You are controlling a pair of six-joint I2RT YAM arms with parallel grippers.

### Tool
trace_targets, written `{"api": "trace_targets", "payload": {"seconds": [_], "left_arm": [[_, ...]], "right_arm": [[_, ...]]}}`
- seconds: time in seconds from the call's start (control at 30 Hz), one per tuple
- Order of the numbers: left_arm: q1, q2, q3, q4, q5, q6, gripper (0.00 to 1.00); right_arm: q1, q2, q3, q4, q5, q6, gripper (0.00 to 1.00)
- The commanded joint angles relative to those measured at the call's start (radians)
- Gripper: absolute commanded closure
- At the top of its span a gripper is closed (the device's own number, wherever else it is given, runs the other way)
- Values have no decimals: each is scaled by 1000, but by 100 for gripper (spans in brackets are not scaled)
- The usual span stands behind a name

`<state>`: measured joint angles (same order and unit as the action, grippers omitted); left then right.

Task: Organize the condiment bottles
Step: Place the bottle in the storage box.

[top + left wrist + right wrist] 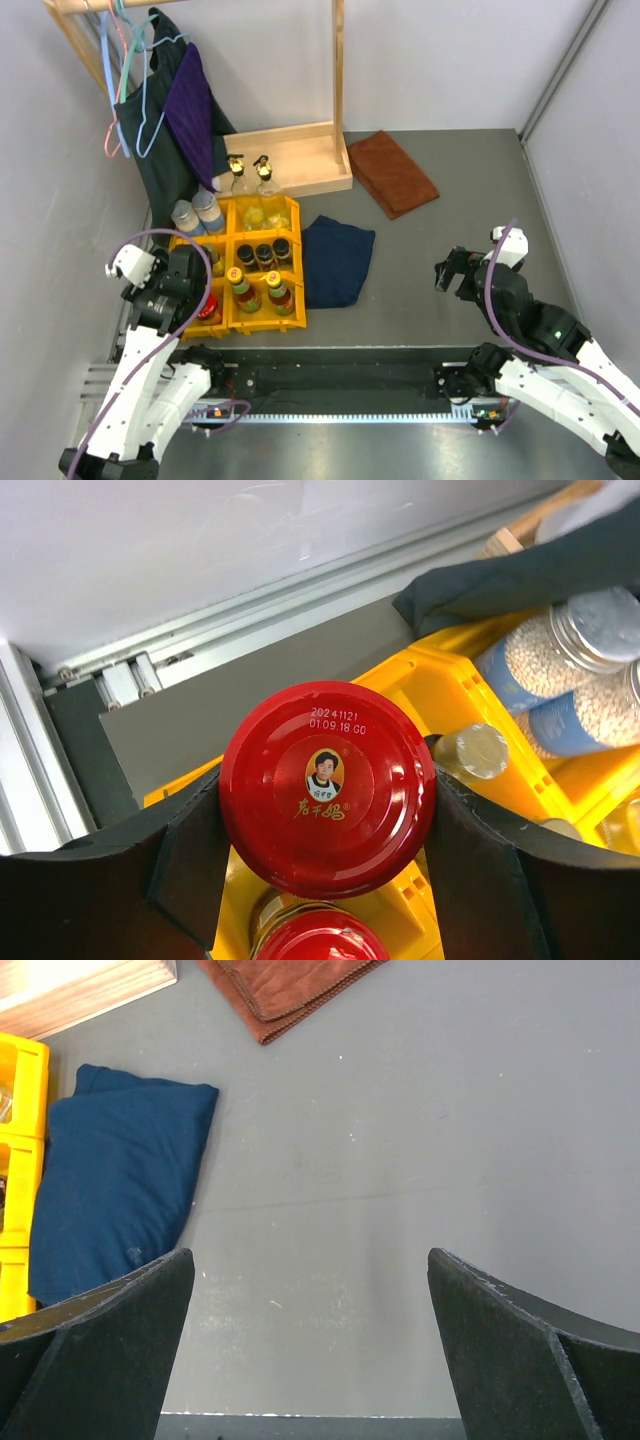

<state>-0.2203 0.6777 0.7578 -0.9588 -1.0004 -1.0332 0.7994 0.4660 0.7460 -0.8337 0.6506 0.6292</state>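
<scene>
The round red-lidded glass jar (327, 780) is clamped upright by the left gripper (328, 830), straight over the yellow plastic bin (440, 690) and its near-left compartment – a second red lid (320, 945) sits just beside it. The right gripper (310, 1350) is held wide apart – far off.

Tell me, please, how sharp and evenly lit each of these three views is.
Top external: even light, sharp, with glare along the near edge of the table. Left wrist: the red-lidded jar is crisp, its printed date legible; the left pincer's fingers beside it are near-black. Right wrist: table in focus with a faint pale sheen; right pincer's fingers dark.
</scene>
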Motion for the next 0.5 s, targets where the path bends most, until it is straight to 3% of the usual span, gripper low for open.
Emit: {"api": "trace_targets", "payload": {"seconds": [0.0,0.23,0.47], "left_arm": [[4,-26,-26,-139,33,-148,100],[4,-49,67,-250,-12,-205,100],[4,-83,66,-232,32,-159,100]], "right_arm": [[-9,2,-4,25,-5,-8,1],[-9,3,-10,33,-11,-6,1],[-9,-3,-11,33,-16,-5,1]]}}
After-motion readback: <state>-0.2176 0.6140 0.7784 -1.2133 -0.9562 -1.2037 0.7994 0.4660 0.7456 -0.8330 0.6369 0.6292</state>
